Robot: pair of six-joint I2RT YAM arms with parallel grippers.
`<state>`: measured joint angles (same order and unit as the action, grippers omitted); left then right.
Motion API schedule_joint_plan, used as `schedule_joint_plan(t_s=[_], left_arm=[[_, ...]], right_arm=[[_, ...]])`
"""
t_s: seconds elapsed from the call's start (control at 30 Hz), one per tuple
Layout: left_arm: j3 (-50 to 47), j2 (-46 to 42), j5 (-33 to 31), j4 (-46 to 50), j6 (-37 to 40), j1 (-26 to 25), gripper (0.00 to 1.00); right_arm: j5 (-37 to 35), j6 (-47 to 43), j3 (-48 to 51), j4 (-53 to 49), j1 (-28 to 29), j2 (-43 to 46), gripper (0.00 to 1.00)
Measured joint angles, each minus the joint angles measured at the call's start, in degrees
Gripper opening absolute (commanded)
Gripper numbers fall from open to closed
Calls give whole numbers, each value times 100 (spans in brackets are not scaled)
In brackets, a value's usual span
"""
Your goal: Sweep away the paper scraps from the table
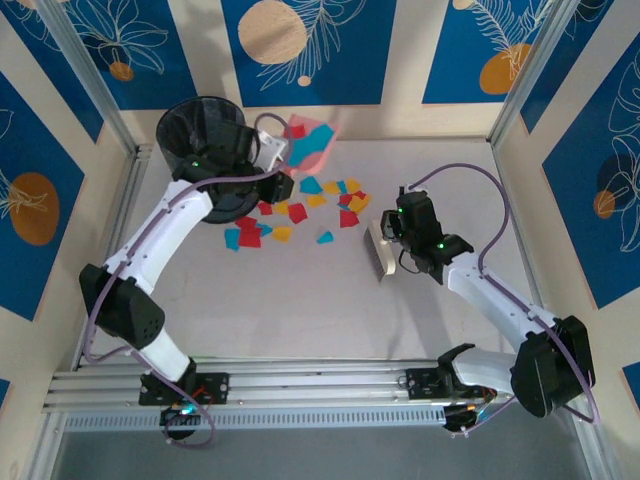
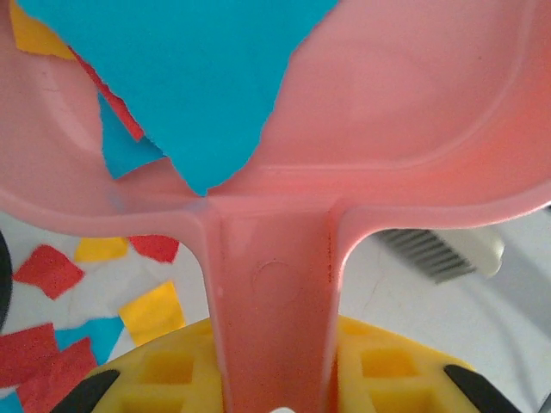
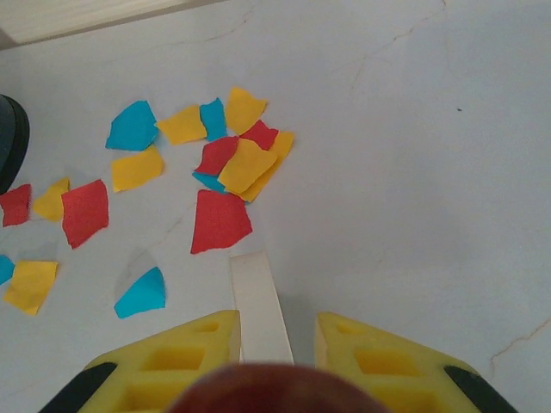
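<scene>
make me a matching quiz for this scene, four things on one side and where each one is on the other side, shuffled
Things:
1 dustpan
2 brush
3 black bin
4 loose paper scraps

Places:
a held by the right end effector
b far left of the table
c scattered across the table's middle
d held by the left end effector

Pairs: 1-d, 2-a, 3-b, 4-c

Left arm [image 1: 165, 225]: extended forward along the left side, wrist turned inward.
Left gripper [image 1: 268, 150]: clamped on the handle of the pink dustpan [image 1: 312, 140].
Right arm [image 1: 500, 300]: bent, directed toward the table's middle.
Right gripper [image 1: 393, 235]: closed on the handle of the white brush [image 1: 381, 255], fingers [image 3: 172, 353] pointed downward.
</scene>
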<state>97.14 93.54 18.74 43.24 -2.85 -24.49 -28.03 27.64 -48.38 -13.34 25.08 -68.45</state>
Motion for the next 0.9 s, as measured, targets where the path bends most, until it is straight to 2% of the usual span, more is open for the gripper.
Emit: schedule_joint_plan(t_s=[0.33,0.7,0.9], left_arm=[[920,304,280,-83,-743,691,0],[949,428,719,-542,-2061,1438,0],[765,428,1102,-1134,-2938,1794,0]], right_arm=[[72,15,-2,85,-15,-120,0],[151,15,-11,186,-24,-199,0],[188,15,-81,179,-26,-280,0]])
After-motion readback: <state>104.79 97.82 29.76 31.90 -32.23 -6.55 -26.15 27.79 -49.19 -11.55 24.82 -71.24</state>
